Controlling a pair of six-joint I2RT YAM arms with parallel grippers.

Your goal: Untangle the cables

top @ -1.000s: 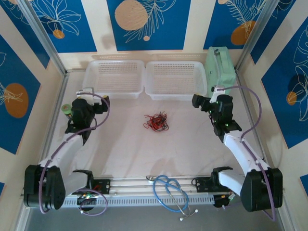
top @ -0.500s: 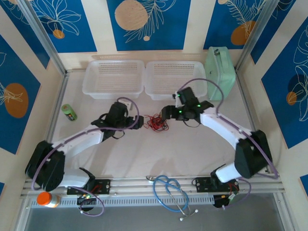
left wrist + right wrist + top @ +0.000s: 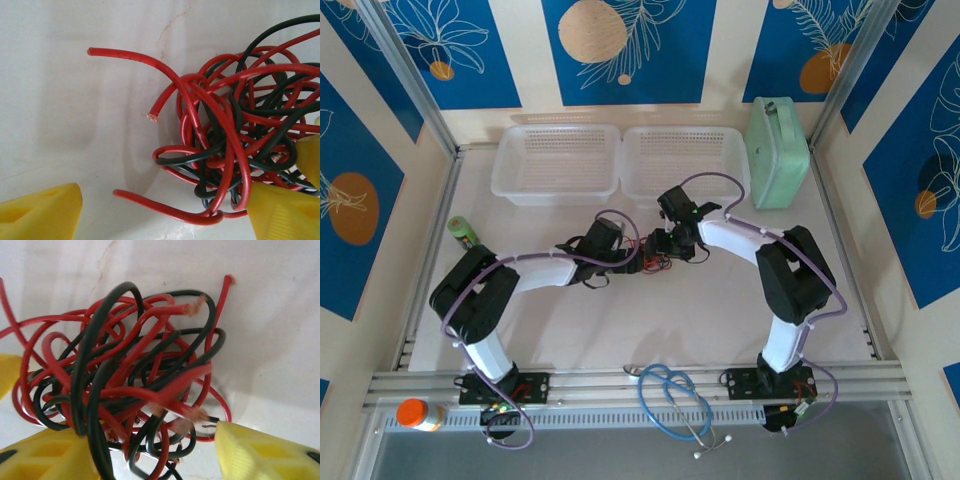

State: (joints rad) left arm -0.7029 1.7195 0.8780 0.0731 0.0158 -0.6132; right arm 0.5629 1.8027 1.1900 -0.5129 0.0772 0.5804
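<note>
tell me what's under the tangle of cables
The cables lie on the white table, which shows bare through the outer loops. The dense middle of the bunch covers whatever is beneath it.

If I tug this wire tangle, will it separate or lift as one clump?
Probably lifts as one clump: the red and black cables loop through each other repeatedly. Likely springy, not limp: loops stand up, holding their curves. The loose red end may slide free first.
</note>
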